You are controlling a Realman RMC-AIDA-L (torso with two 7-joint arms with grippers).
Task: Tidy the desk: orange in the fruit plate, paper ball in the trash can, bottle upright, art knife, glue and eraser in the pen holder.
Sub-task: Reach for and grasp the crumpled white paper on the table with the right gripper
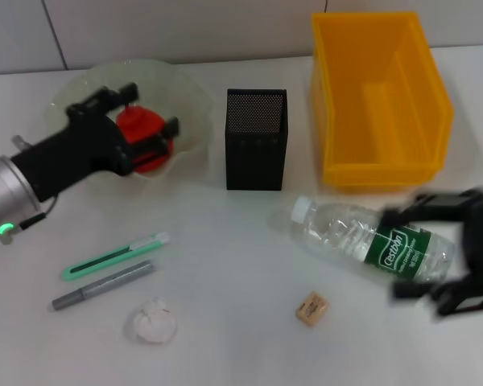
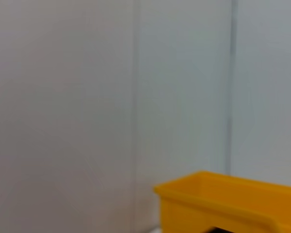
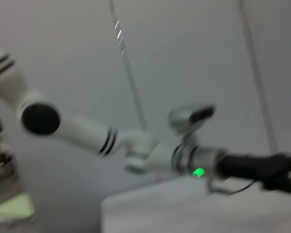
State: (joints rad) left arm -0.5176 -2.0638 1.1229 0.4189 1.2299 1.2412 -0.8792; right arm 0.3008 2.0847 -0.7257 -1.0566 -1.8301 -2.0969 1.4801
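Orange (image 1: pixel 137 129) sits inside the fruit plate (image 1: pixel 189 100), at the far left of the table (image 1: pixel 241 322). The left gripper (image 1: pixel 149 121) is over the plate, and its black fingers are open above the orange, not holding it.

Just beside the plate stands the pen holder (image 1: pixel 256 149), a black mesh box. Next to that, at the far right, is the yellow trash can (image 1: pixel 378 104).

Closer to the robot, the bottle (image 1: pixel 370 241) lies on its side, with its white cap pointing at the pen holder. The right gripper (image 1: pixel 447 249) is high above the bottle's bottom end, not touching it. It looks smeared, but its fingers are apart.

The eraser (image 1: pixel 311 309) lies near the bottle, on the robot's side of it.

On the left lie a green knife (image 1: pixel 117 256) and a grey pen (image 1: pixel 103 285), side by side. The paper ball (image 1: pixel 153 322) sits just below them, well apart from the trash can.
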